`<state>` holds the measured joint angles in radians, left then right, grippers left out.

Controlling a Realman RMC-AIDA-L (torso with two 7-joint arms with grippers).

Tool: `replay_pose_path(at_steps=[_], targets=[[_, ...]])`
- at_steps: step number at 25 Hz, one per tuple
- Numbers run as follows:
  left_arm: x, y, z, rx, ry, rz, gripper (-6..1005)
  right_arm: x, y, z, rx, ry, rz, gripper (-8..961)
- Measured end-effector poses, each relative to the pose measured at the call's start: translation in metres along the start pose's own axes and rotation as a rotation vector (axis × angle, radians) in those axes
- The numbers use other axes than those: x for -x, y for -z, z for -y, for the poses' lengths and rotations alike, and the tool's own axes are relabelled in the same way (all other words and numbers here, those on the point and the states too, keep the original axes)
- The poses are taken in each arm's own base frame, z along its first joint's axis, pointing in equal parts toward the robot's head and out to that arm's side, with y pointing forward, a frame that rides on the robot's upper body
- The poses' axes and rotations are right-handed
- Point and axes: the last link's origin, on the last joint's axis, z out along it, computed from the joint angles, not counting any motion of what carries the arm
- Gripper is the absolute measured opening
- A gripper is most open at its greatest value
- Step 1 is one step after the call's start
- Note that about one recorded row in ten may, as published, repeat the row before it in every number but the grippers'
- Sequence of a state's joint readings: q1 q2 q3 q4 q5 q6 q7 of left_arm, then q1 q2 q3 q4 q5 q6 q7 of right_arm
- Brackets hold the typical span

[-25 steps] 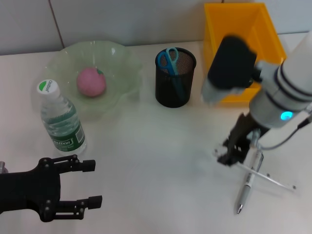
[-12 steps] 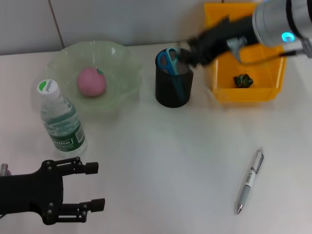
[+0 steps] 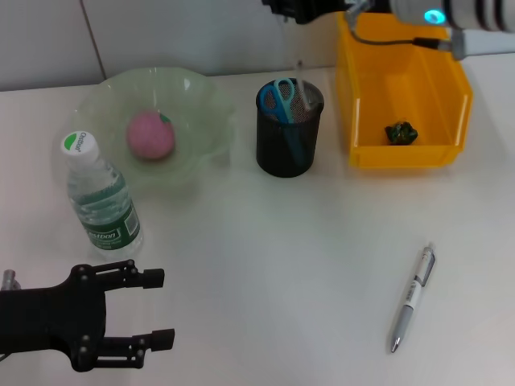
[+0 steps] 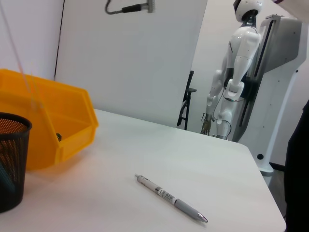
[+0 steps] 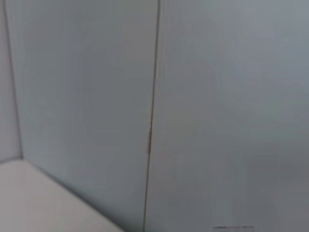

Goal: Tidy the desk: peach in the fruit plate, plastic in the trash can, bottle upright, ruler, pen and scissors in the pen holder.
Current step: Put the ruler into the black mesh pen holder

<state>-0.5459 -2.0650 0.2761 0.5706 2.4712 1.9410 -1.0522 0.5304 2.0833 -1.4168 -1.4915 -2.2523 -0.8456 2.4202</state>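
While the slim silver click pen lies alone on the white tabletop at the lower right of the head view, you are still placing the clear ruler: the pen looks like the last thing to go into the black mesh pen holder. It lies at a slant, tip toward the lower edge of the frame, clip end toward the upper right, well apart from everything else; the left wrist view shows it flat, with a label band at mid-barrel.

In the holder, at upper centre, you can see the blue-handled scissors and a thin clear strip that I take for the ruler, still held from above. Just right of it, the yellow plastic bin holds a small dark green crumpled scrap. The pink peach sits in the pale green glass plate at upper left, and the clear water bottle with a white cap stands upright below it.

The right pincer is at the top edge above the holder, and it grips the ruler. The left pincer waits spread apart at lower left.

I judge that your next move calls for lowering the held ruler into the holder and letting go.
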Motion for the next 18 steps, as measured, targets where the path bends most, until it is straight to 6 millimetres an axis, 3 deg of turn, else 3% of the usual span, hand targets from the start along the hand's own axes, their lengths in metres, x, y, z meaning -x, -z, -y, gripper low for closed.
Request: replay_pose_path(at_steps=[8, 18], targets=[[0.0, 0.001, 0.0, 0.001, 0.0, 0.0, 791, -0.018, -0.029, -0.018, -0.033, 0.007, 0.037, 449], [0.0, 0.0, -0.001, 0.01, 0.004, 0.004, 789, -0.041, -0.032, -0.013, -0.082, -0.065, 0.05, 467]])
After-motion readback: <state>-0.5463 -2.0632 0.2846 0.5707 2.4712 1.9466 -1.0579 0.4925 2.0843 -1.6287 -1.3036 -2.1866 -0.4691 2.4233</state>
